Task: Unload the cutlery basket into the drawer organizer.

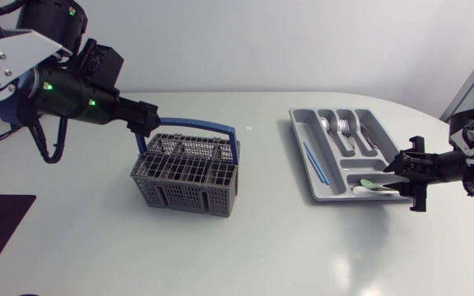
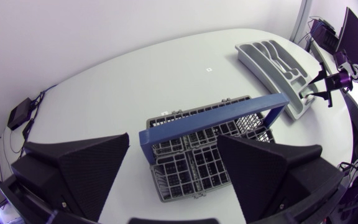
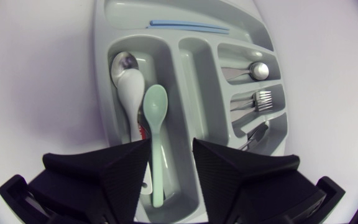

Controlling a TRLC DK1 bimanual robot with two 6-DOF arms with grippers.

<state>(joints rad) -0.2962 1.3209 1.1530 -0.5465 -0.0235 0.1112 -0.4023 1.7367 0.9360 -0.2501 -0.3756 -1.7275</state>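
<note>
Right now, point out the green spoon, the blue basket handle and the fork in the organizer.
green spoon (image 3: 158, 140), right wrist view, mid-handle.
blue basket handle (image 2: 213, 117), left wrist view, middle of top bar.
fork (image 3: 257, 99), right wrist view, base of tines.

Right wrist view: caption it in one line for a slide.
Open right gripper over the drawer organizer, a mint-green spoon lying beside a white spoon in the compartment beneath it.
</note>
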